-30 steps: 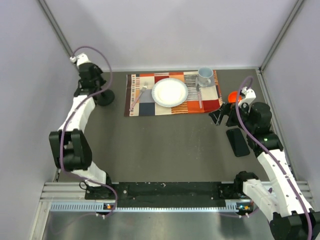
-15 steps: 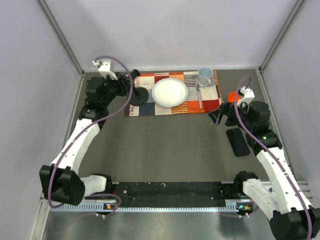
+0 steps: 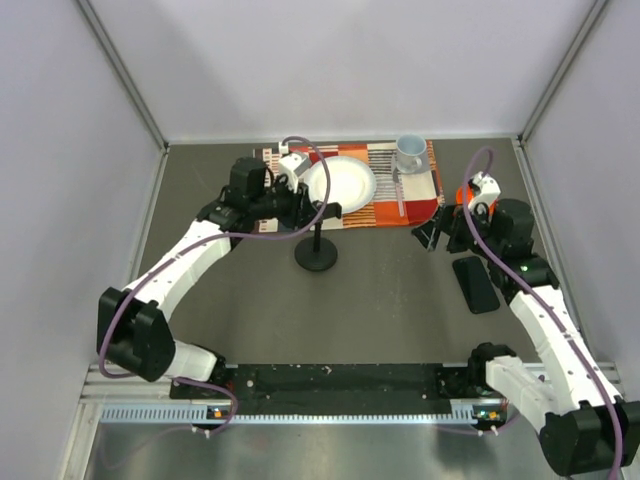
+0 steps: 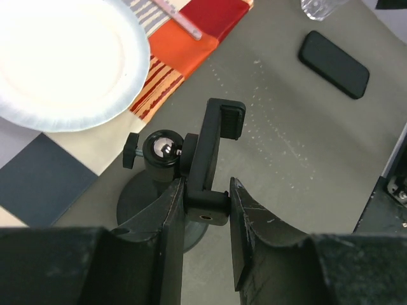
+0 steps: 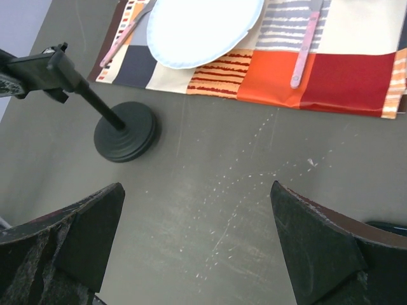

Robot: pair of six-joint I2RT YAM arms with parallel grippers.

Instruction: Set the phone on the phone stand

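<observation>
The phone stand point(image 3: 316, 256) is black, with a round disc base, a thin post and a cradle on top; its base is down at the table just in front of the placemat. My left gripper point(image 3: 323, 212) is shut on the lower end of the stand's cradle point(image 4: 213, 149). The base point(image 5: 125, 131) also shows in the right wrist view. The phone point(image 3: 476, 284) lies flat on the table at the right, also in the left wrist view point(image 4: 334, 63). My right gripper point(image 3: 445, 232) is open and empty, above the table just beyond the phone's far end.
A striped placemat point(image 3: 405, 208) at the back holds a white plate point(image 3: 340, 184), a cup point(image 3: 408, 152), a fork point(image 3: 277, 190) and a pink utensil point(image 3: 400, 192). An orange object point(image 3: 465, 192) sits behind the right gripper. Grey walls enclose the table.
My left arm has swung from the far left corner to the right and forward, carrying the phone stand to the table's middle. The right arm has barely moved.
</observation>
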